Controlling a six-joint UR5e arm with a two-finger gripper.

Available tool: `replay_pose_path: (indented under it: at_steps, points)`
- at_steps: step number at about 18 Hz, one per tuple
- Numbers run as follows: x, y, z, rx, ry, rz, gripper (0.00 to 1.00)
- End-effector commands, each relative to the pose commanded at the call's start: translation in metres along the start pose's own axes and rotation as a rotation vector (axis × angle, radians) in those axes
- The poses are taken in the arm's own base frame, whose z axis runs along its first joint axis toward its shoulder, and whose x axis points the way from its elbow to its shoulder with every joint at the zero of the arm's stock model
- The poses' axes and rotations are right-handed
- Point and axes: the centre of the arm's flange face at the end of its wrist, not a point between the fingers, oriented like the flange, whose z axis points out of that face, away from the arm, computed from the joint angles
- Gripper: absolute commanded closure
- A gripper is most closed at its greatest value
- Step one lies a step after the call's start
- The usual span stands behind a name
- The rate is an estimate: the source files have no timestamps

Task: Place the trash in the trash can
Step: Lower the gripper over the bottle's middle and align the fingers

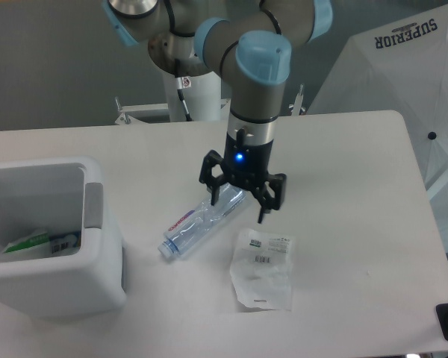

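Jaws spread over clear crinkled plastic bottle point(200, 221)

The bottle point(199, 222) is clear with a bluish tint and a red-and-white label, while the trash can point(52, 246) is white with a grey patch on its side. The gripper point(239, 208) is black — a blue light glows above it — and the plastic bag point(263, 269) is clear with white barcode stickers on the white table point(343, 224).

I see even, bright overhead light, soft shadows on the table point(358, 224), slight softness overall, and a blue glow on the gripper point(237, 209).
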Motion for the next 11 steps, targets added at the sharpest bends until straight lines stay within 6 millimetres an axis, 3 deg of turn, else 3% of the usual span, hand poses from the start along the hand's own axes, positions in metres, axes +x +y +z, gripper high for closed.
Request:
replay_pose_path:
  at_steps: [5, 9, 11]
  points:
    - [0.024, -0.022, 0.052, -0.06, 0.068, 0.051, 0.0]
    - [0.025, -0.026, 0.078, -0.079, 0.103, 0.067, 0.0]
    - [0.027, -0.036, 0.095, -0.072, 0.094, 0.085, 0.0]
